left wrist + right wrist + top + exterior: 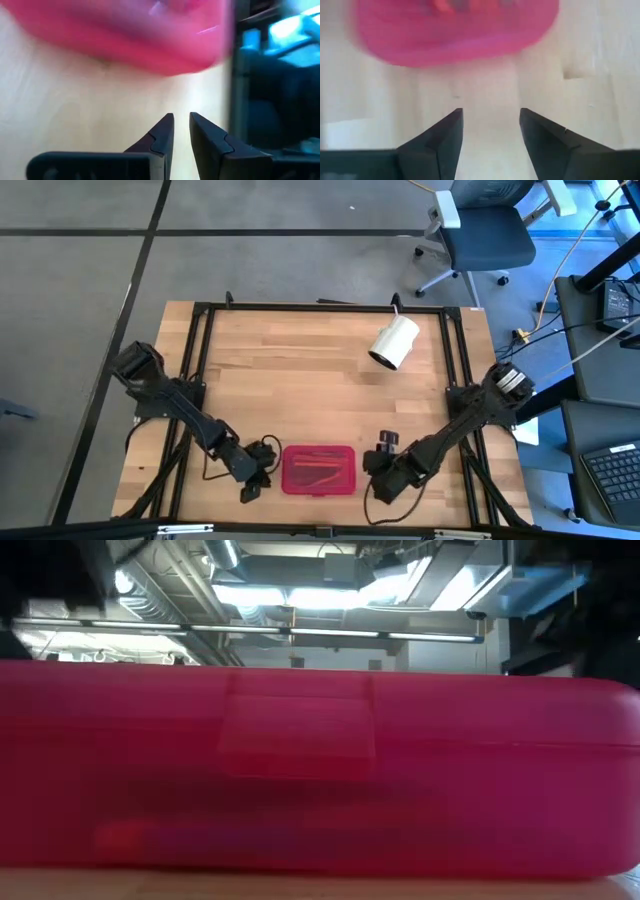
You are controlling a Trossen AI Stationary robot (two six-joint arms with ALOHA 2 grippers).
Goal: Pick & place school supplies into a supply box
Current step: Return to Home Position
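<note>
Filling the low view, the supply box [320,770] lies closed at the lower centre of the surface [300,370], its long axis running left-right. The left tool [181,116], barely parted and empty, sits just beside the box's left end. The right tool [491,111], half open and empty, sits just beside the right end. Bare wood above both leaves room to draw back.

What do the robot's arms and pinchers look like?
The left arm and right arm are thin, black and jointed, with black cables near the wrists. The right arm's base has a pale band. The left gripper and right gripper each have two dark, wedge-shaped fingers.
</note>
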